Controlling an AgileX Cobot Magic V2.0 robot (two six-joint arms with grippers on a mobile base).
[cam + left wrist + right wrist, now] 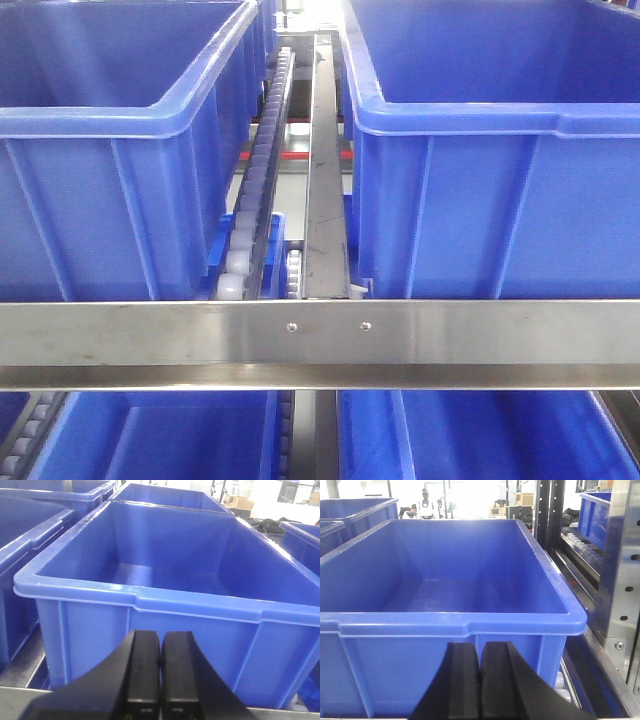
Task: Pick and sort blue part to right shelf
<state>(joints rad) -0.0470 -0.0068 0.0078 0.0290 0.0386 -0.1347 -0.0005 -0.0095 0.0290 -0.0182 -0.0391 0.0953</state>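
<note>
Front cam: I'm facing the right shelf [320, 345], steel front bar across the view; left bin [120, 150] and right bin [500, 150] on the upper tier, white roller track [255, 200] and a steel rail [327, 180] between them; more blue bins on the tier below. Left pincer [160, 680] closed, pads touching, nothing between them, facing a bin wall [150, 630]; right pincer [480, 685] likewise closed on nothing, at another bin [445, 630]. Blue part: I can't see it in any view.
</note>
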